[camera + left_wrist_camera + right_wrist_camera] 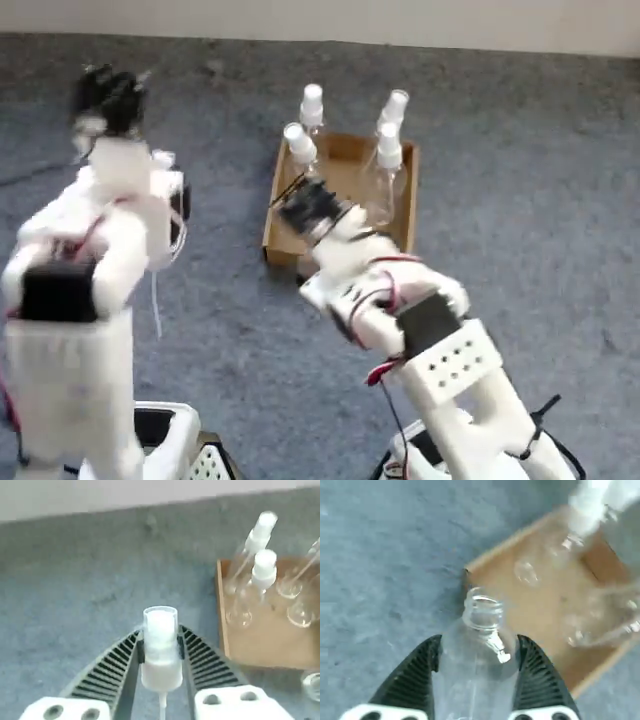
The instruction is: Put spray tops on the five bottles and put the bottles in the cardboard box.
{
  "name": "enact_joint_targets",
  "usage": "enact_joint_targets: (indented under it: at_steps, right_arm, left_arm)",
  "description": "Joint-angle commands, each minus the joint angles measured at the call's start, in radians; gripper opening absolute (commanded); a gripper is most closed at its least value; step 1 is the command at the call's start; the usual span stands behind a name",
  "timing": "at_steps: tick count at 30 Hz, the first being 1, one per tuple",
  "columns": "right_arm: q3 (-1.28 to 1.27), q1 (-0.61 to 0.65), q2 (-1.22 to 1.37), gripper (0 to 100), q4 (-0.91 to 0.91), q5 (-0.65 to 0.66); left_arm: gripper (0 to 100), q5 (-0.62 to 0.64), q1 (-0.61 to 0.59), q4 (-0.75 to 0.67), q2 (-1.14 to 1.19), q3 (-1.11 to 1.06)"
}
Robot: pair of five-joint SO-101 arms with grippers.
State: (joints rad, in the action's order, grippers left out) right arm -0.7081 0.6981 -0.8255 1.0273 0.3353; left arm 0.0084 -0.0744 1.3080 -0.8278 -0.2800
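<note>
The left fingers (pixel 117 662) are pinching a white plastic spray top (pixel 160 652) firmly by its collar from both sides. Its thin dip tube (pixel 162 707) is hanging back between them. The right fingers (pixel 415 675) are clamping a clear, uncapped bottle (pixel 477 670) by its rounded shoulders, with the open neck (pixel 482 611) projecting past the tips.

Judgement: capping of the fifth bottle is pending. To do it well, the tube needs lining up over the open mouth first, with the bottle held steady. The collar should then be seated squarely before any turning. The smooth plastic may slip against the ridged black pads.

Beyond both sets of fingertips, a shallow brown cardboard box (pixel 260 647) is holding four capped bottles (pixel 264 569). The box is sitting on the grey, felt-like counter (pixel 75 580).
</note>
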Motion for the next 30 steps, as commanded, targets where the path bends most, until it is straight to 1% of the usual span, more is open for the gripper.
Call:
enact_joint_targets:
  at_steps: [1, 2, 7, 9, 12, 14, 16, 17, 19, 23, 26, 30]
  right_arm:
    - [-0.050, 0.061, -0.028, 0.3, -0.140, -0.071]
    - [-0.073, 0.065, -0.036, 0.3, -0.166, -0.075]
    - [-0.165, 0.068, -0.076, 0.3, -0.176, -0.021]
    - [-0.191, 0.088, -0.108, 0.3, -0.211, -0.049]
    - [-0.282, 0.166, -0.154, 0.3, -0.349, -0.106]
    - [-0.378, 0.209, -0.186, 0.3, -0.481, -0.101]
    - [-0.455, 0.223, -0.209, 0.3, -0.570, -0.101]
    - [-0.489, 0.225, -0.219, 0.3, -0.585, -0.103]
    - [-0.535, 0.222, -0.232, 0.3, -0.588, -0.104]
    - [-0.545, 0.225, -0.257, 0.3, -0.588, -0.107]
    - [-0.545, 0.226, -0.286, 0.3, -0.588, -0.109]
    - [-0.550, 0.226, -0.329, 0.3, -0.588, -0.109]
  left_arm:
    - [0, 0.014, -0.008, -0.034, -0.223, -0.064]
    - [0, 0.018, -0.008, -0.060, -0.260, -0.091]
    - [0, 0.176, -0.007, -0.221, -0.423, -0.217]
    - [0, 0.232, -0.007, -0.290, -0.481, -0.274]
    - [0, 0.341, -0.007, -0.394, -0.562, -0.360]
    - [0, 0.388, -0.007, -0.446, -0.608, -0.412]
    - [0, 0.397, 0.015, -0.493, -0.641, -0.444]
    - [0, 0.397, 0.031, -0.506, -0.648, -0.452]
    - [0, 0.397, 0.059, -0.512, -0.650, -0.456]
    - [0, 0.399, 0.119, -0.522, -0.650, -0.487]
    - [0, 0.397, 0.125, -0.534, -0.650, -0.542]
    - [0, 0.397, 0.125, -0.598, -0.650, -0.628]
